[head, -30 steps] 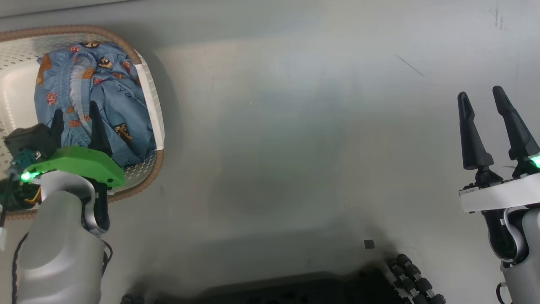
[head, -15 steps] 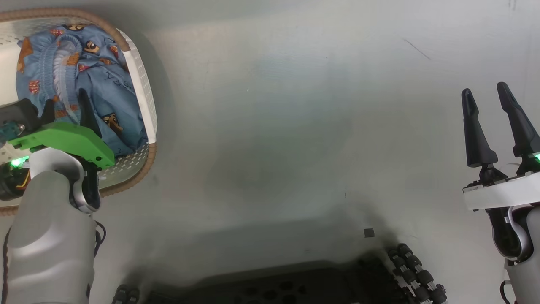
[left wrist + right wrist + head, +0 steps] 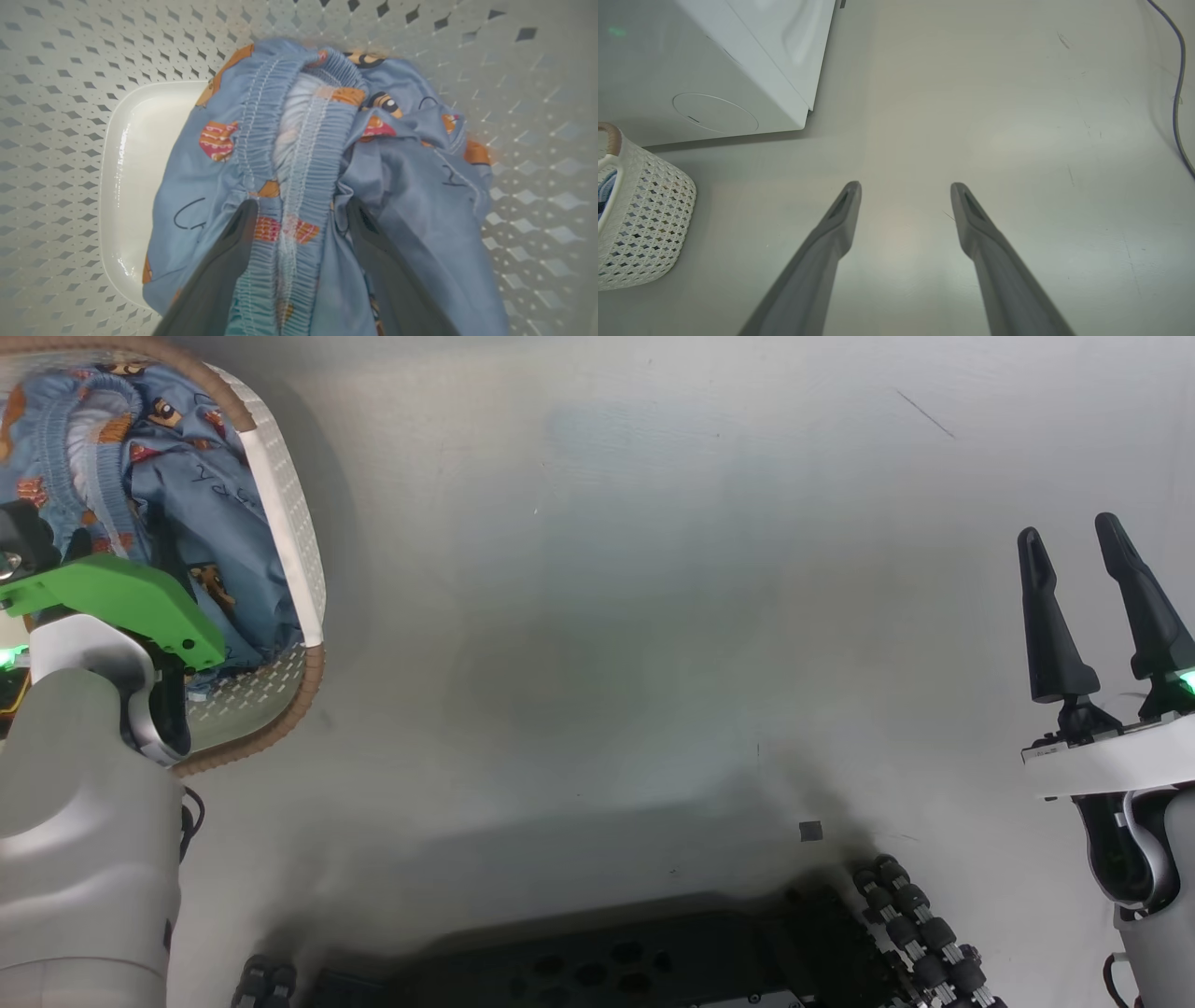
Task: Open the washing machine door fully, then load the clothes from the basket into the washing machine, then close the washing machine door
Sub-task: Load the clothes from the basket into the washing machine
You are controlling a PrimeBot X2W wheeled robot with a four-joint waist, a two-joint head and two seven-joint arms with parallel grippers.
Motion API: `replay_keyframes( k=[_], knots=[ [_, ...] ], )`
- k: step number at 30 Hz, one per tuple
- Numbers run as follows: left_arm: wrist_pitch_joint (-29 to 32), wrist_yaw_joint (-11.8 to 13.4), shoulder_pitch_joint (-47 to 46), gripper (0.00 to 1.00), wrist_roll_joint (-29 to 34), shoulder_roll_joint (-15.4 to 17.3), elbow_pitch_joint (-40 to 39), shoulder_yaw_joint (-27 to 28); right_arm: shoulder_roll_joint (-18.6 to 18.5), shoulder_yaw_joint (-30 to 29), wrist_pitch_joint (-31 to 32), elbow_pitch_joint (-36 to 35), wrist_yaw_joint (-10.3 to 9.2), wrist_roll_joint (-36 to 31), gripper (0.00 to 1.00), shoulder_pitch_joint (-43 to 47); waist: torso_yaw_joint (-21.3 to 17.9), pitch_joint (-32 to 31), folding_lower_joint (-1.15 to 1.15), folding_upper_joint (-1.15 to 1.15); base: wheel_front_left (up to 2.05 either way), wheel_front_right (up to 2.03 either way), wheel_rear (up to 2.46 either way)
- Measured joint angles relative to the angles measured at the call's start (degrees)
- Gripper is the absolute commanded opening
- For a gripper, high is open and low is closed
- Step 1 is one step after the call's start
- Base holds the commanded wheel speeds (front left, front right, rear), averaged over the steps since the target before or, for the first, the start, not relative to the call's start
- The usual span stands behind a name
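The left claw point(image 3: 301, 205) is pointed down at 9 o'clock, spread astride the clothes point(image 3: 411, 177), perhaps touching; the right claw point(image 3: 1067, 534) is held spread.

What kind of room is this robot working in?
Probably a laundry area, or a lab mock-up of one: a white washing machine stands on a bare grey floor, and near it a perforated basket holds blue printed clothes.
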Motion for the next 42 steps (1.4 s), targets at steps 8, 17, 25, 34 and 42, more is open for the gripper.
replay_keyframes(
  k=[8,17,25,34,42],
  knots=[
    [3.1,0.1,-2.3,1.0,0.6,0.1,3.3,-1.0,0.1,0.3,0.0,0.0,0.0,0.4,1.0,-0.4,-0.7,0.8,0.0,0.0,0.0,0.0,0.0],
    [2.0,0.4,-2.7,0.0,0.6,-0.3,6.0,-0.6,0.9,0.2,0.0,0.5,0.0,0.5,1.0,-1.8,-1.0,-0.3,0.0,0.0,0.0,0.0,0.0],
    [-1.5,0.4,-2.0,0.0,1.0,-1.9,6.8,-1.0,1.0,-0.1,0.0,0.7,0.0,0.5,1.0,-3.3,-0.7,-2.8,0.0,0.0,0.0,0.0,0.0],
    [-8.2,-0.6,2.0,0.0,1.0,-2.4,8.0,-1.2,1.3,-0.2,0.0,1.6,0.0,0.4,1.0,-3.8,0.0,-8.1,0.0,0.0,0.0,0.0,0.0],
    [-15.6,-2.8,4.5,0.0,1.0,-4.2,7.4,-1.8,1.3,-0.4,0.0,2.7,0.0,0.3,1.0,-3.7,0.8,-13.3,0.0,0.0,0.0,0.0,0.0]
  ],
)
